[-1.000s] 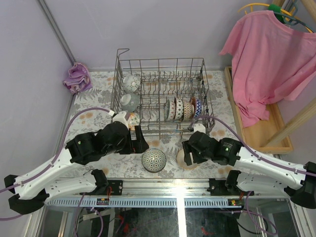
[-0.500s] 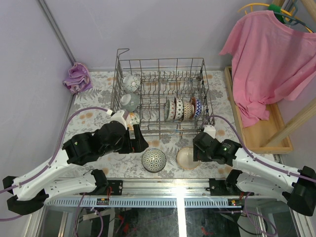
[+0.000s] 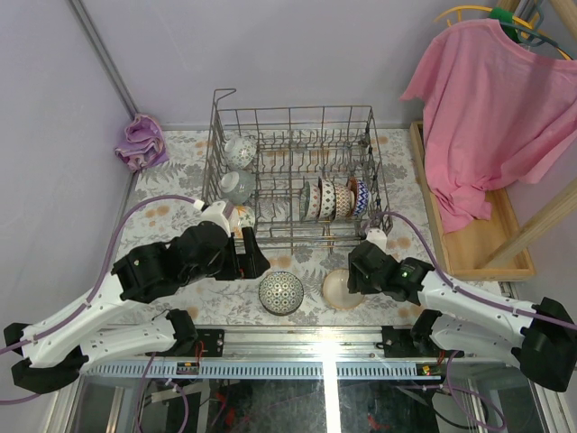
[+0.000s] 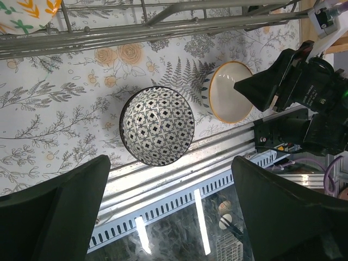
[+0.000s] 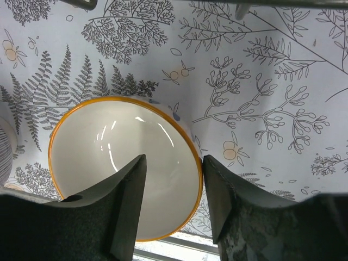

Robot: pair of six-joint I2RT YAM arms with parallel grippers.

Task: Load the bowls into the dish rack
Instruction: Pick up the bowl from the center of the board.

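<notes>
Occupying the far middle of the floral table (image 3: 171, 212), the dish rack (image 3: 297, 126) is already carrying several bowls: a row (image 3: 334, 198) is standing on edge between the tines on its right side, where the tines are propping them up, and three more (image 3: 238, 168) are sitting along its left side. Two bowls are waiting on the table just near of the rack. The left gripper (image 4: 169, 163) is hovering with its jaws spread wide over the upturned black-and-white bowl (image 4: 157, 125), touching nothing. The right gripper (image 5: 173, 163) is reaching low at the cream bowl (image 5: 125, 163), its jaws parted and straddling the orange rim, one finger (image 5: 128, 212) over the inside and the other outside. That placement is likely setting up a pinch on the bowl's wall, since the rim is giving the only thin edge to grasp.
</notes>
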